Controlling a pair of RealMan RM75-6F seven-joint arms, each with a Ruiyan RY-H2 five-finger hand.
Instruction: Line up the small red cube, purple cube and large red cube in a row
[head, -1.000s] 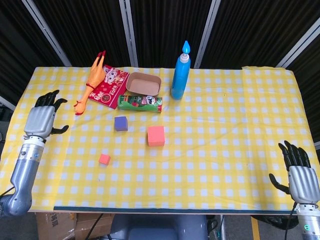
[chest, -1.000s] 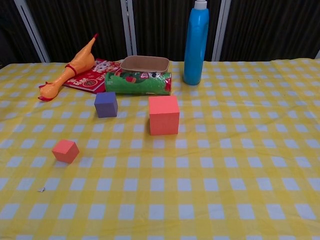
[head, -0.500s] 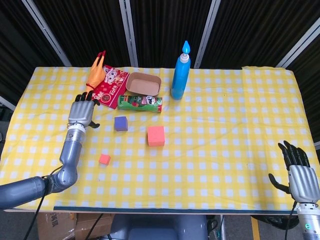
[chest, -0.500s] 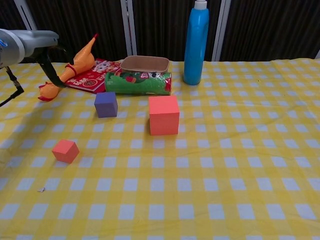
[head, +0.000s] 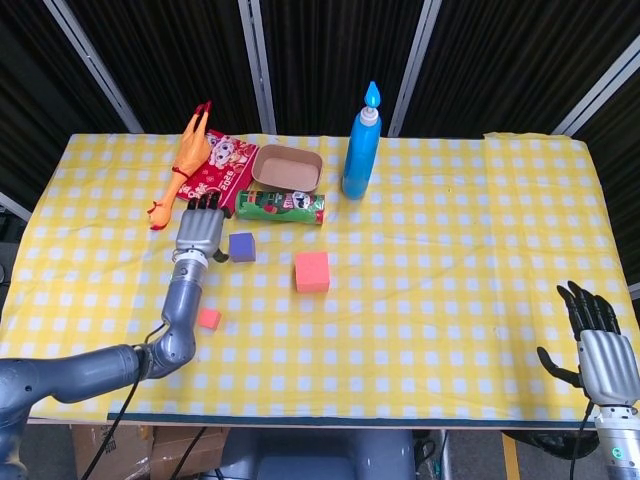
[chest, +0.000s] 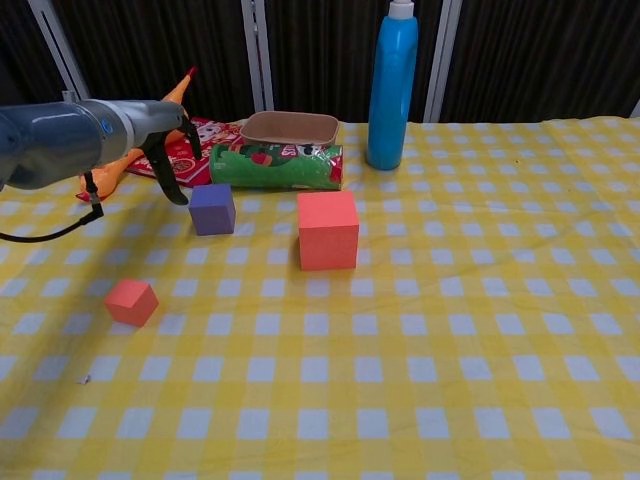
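Observation:
The small red cube (head: 208, 319) (chest: 131, 301) lies near the front left. Behind it sits the purple cube (head: 242, 247) (chest: 212, 209), and the large red cube (head: 312, 271) (chest: 328, 230) stands to its right. My left hand (head: 200, 232) (chest: 168, 155) hovers just left of the purple cube with fingers spread, holding nothing. At the front right corner, above the table, my right hand (head: 598, 354) is open and empty; the chest view does not show it.
Along the back stand a blue bottle (head: 362, 146), a brown tray (head: 287, 168), a green can (head: 281, 207) lying on its side, a red packet (head: 218, 176) and a rubber chicken (head: 186, 160). The yellow checked cloth (head: 450, 270) covers the table.
My left arm has swept in from the table's far left edge toward the centre, ending beside the purple cube. The cubes and my right hand have not moved.

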